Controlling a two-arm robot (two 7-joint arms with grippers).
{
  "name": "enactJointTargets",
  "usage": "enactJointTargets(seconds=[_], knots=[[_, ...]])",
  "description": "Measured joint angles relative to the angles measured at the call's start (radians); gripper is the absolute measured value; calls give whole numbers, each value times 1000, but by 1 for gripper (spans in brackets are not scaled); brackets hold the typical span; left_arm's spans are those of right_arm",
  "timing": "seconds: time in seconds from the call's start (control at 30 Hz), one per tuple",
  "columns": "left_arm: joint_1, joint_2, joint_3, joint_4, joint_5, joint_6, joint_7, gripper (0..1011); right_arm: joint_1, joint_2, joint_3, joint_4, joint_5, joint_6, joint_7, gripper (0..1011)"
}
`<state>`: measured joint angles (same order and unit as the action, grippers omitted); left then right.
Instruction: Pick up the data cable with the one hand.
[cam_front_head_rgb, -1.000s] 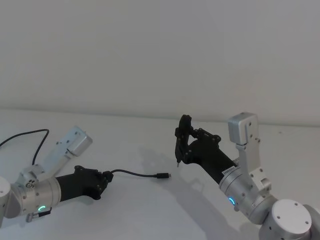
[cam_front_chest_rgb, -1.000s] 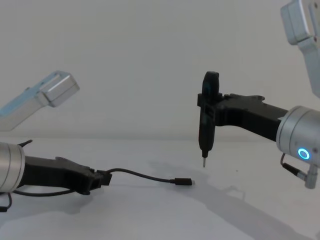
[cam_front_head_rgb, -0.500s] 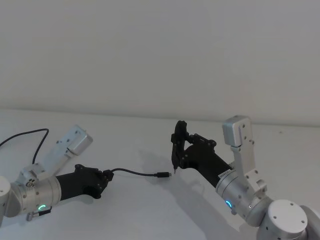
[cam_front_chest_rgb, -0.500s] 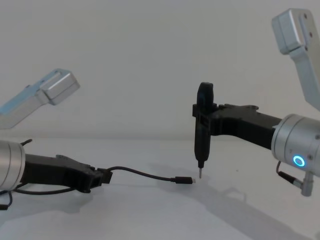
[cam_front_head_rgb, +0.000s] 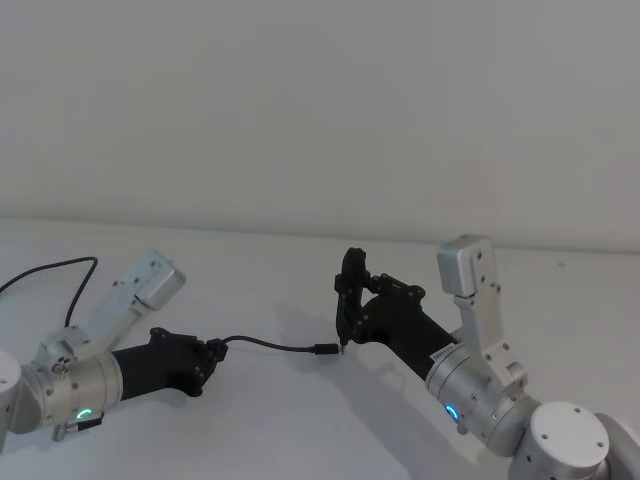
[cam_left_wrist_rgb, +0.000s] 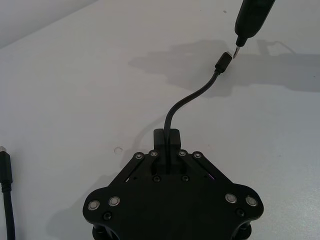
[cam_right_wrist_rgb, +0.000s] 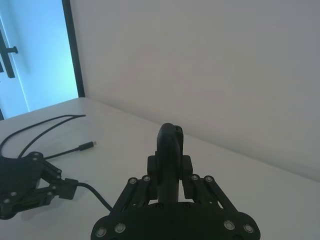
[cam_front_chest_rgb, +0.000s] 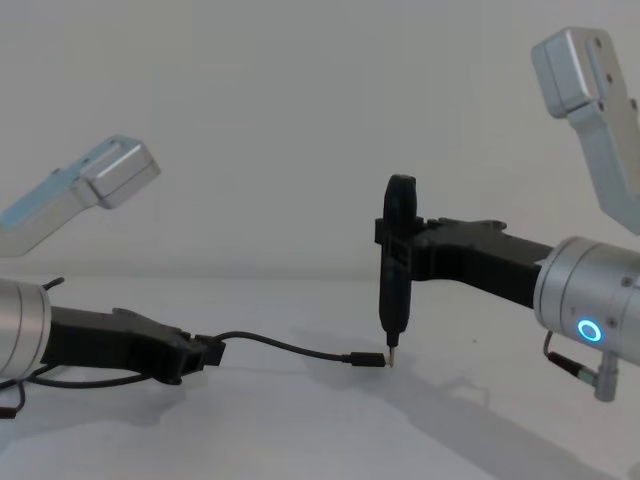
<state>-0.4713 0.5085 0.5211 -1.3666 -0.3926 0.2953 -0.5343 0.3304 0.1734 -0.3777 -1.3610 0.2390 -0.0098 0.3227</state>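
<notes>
Left claw (cam_front_head_rgb: 205, 358) lies low over the white desk (cam_front_head_rgb: 270, 420), at the left of the head view, reaching toward the centre. It is closed on the cord of the cable (cam_front_head_rgb: 268, 347); the left wrist view shows that black cord clamped between the fingertips (cam_left_wrist_rgb: 165, 150), leaving them in a gentle S-curve. Green ring lit on this wrist.

Cable: from the claw the cord runs right, across the desk toward the middle. In the chest view it arches slightly just past the claw, then drops to the surface. The free plug (cam_front_chest_rgb: 367, 360) lies flat on the desk, silver tip pointing right.

Right claw (cam_front_chest_rgb: 398, 250) comes in from the right, held above the desk, blue ring lit. It is clamped on a black pen-like tool (cam_front_chest_rgb: 396, 270) held upright, thin metal tip (cam_front_chest_rgb: 392, 356) pointing down. The tip stands just beside the free plug's silver end; from the left wrist view tip and plug look to be touching or nearly so, but I cannot settle contact.

A second black cord (cam_front_head_rgb: 50, 275) loops at the far left of the desk, behind the left arm. One plug of it (cam_right_wrist_rgb: 86, 145) shows in the right wrist view, lying on the desk apart from the left claw.
</notes>
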Motion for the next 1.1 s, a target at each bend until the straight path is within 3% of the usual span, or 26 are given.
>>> enactJointTargets(seconds=[1.1], knots=[[0,0,0,0,0,0,0,44,5,-10,9,21,-18,-24,-8,275]])
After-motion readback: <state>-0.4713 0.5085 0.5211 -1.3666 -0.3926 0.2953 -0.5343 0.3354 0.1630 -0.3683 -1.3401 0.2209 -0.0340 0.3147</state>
